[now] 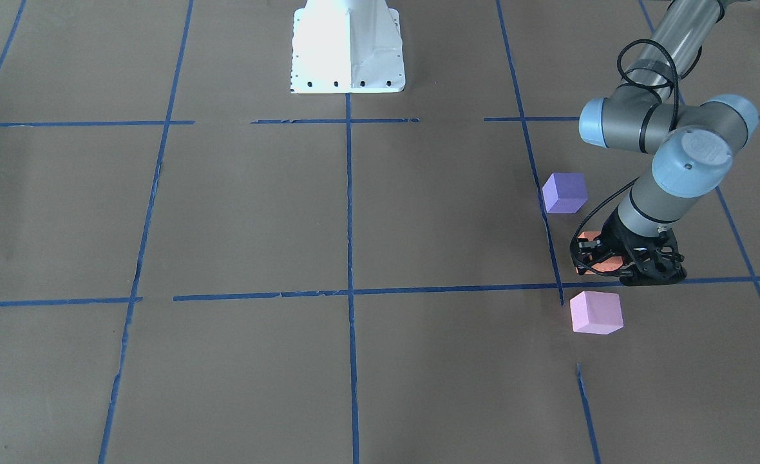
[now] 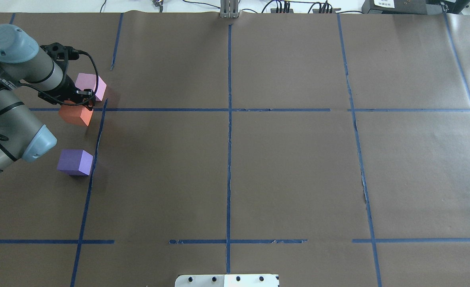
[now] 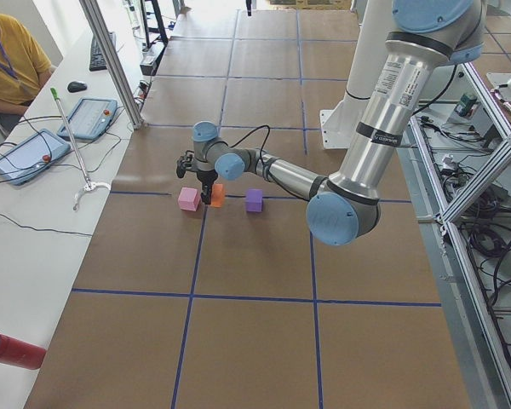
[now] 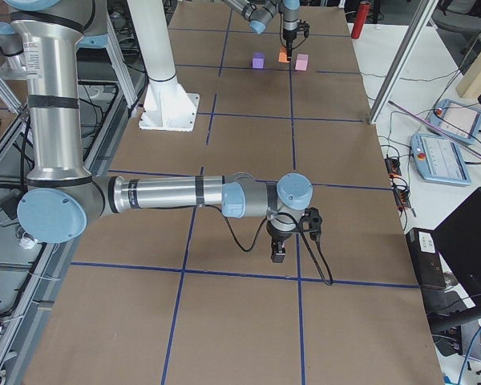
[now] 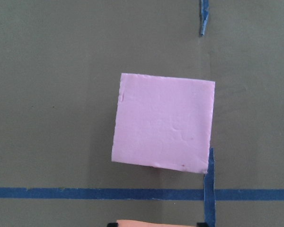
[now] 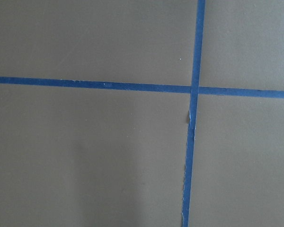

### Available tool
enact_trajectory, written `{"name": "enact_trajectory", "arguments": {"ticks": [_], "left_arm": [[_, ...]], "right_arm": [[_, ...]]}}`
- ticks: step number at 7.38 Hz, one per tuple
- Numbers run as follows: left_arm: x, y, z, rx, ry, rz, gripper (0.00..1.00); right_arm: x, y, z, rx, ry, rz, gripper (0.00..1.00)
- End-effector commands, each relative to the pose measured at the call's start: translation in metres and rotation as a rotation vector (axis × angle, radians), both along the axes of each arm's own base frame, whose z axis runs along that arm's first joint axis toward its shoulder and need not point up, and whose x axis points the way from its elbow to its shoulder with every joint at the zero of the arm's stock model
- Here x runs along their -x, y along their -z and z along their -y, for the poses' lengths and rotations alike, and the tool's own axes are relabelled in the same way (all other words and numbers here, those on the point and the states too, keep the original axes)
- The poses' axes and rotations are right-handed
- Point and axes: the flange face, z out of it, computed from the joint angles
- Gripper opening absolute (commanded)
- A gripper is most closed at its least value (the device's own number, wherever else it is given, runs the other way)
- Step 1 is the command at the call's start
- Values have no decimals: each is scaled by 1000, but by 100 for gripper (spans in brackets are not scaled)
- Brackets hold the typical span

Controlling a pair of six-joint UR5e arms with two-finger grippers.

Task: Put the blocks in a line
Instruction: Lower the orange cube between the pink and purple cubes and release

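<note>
The three blocks stand in a rough row near the table's left end. The orange block is in the middle, the violet-purple block nearer the robot, and the pink-lilac block farther away. My left gripper points down and is shut on the orange block at or just above the paper. The left wrist view shows only a sliver of that orange block at its bottom edge. My right gripper hangs over bare paper far from the blocks; I cannot tell whether it is open.
Brown paper with a grid of blue tape lines covers the table. The white robot base stands at the robot's edge. A side bench with tablets and a seated person runs along the far side.
</note>
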Motion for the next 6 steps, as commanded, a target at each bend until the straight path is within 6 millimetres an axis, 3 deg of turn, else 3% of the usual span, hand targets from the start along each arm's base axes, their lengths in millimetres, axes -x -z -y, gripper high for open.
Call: {"name": "enact_trajectory", "arguments": {"ticks": [1,2,3,4,6], "left_arm": [[-14,-3,-7,4,-25,4,42],[-15,-6,-8,9,-27,6,57],[-16,-6,-8,9,-29,6,92],[-15,-8,-9,14,-26,9,100],[-4,-7,-7,2,-27,9,100]], "right_arm": [[0,0,0,-1,0,0,100],[0,0,0,1,0,0,100],[0,0,0,1,0,0,100],[0,0,0,1,0,0,100],[0,0,0,-1,0,0,100]]}}
